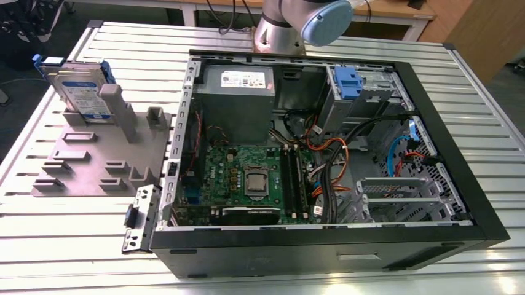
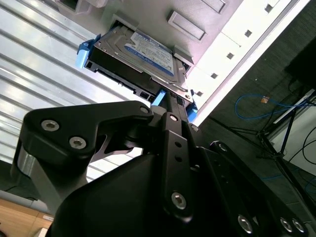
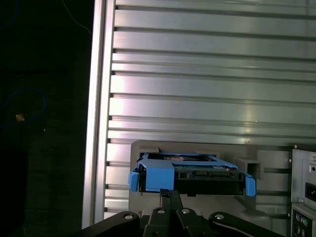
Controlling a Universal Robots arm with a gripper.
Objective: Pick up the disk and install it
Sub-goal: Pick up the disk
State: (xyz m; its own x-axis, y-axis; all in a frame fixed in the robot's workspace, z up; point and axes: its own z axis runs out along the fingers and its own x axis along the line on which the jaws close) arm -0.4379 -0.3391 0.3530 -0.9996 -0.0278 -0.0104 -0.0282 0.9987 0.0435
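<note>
Slatted alu surface point(image 1: 49, 246) carries everything. Biggest item on it is the open black PC case point(image 1: 328, 246), lying on its side. Inside it are a green mainboard point(image 1: 238, 166), a grey PSU box point(image 1: 236, 92) w/ white sticker, and a blue latch point(image 1: 348, 83) at the drive bay.

Arm point(image 1: 299, 24) rises at the far edge, behind the case. A grey fixture block point(image 1: 82, 160) sits just beside the case, on the exterior view's left.

The disk point(image 1: 80, 89) stands on edge in a slot at the fixture's far end, blue frame round its edges, well apart from the case.

Gripper point(image 3: 169, 193): fingers point(image 3: 164, 210) are together, nothing between them. In both wrist views the tips point at the disk's point(image 2: 143, 49) blue-framed edge. Contact w/ the disk can't be told.
</note>
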